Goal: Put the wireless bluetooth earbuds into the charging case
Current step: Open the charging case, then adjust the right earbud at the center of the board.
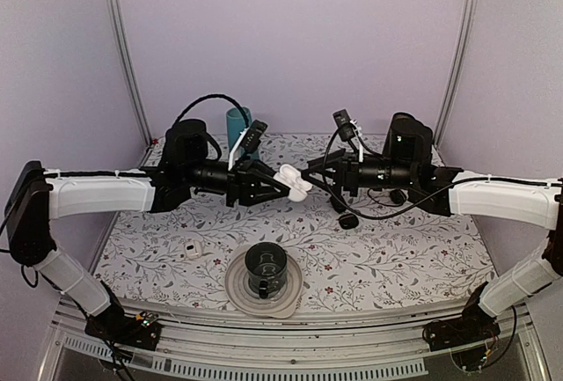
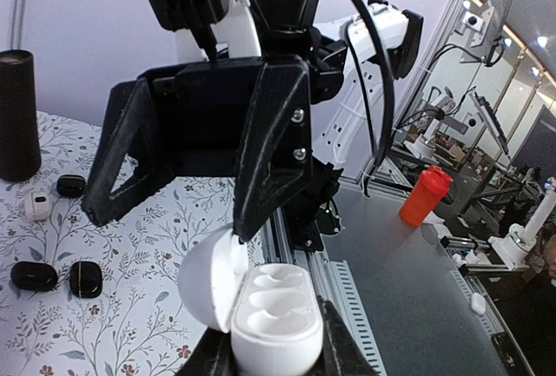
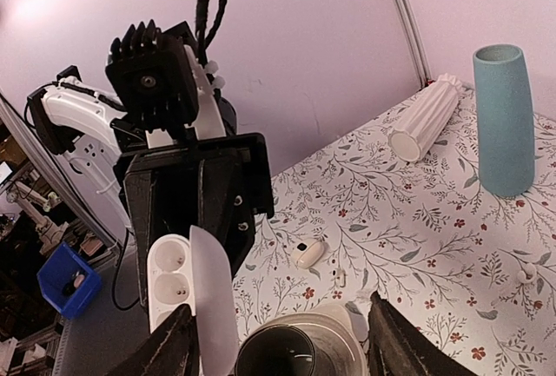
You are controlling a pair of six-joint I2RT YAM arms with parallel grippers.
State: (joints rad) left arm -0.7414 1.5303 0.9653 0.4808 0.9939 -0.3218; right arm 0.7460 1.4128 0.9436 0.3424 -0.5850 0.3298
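Floral-printed cloth [image 1: 396,258] covers the table, with pale walls behind. Nearest the arm bases a dark cup [image 1: 266,267] sits on a round grey plate [image 1: 234,289], with a tiny white piece [image 1: 192,249] to its left. Further in, black oval objects [image 1: 349,221] lie on the cloth under the right arm. Above mid-table the left gripper [image 1: 283,186] is clamped on the charging case [image 2: 278,315], a glossy white pebble with its lid [image 2: 204,280] hinged open and both moulded wells empty. The right gripper [image 1: 311,172] faces it, jaws spread wide with nothing in them, one finger just beside the lid. A matte teal vase [image 1: 236,124] stands at the back. I cannot pick out the earbuds with certainty. The step in hand looks like fetching one. The left grip should be firm, since smooth rounded plastic could slide, and the wells held level. Each bud should go in stem-first, lined up with its own well before release.
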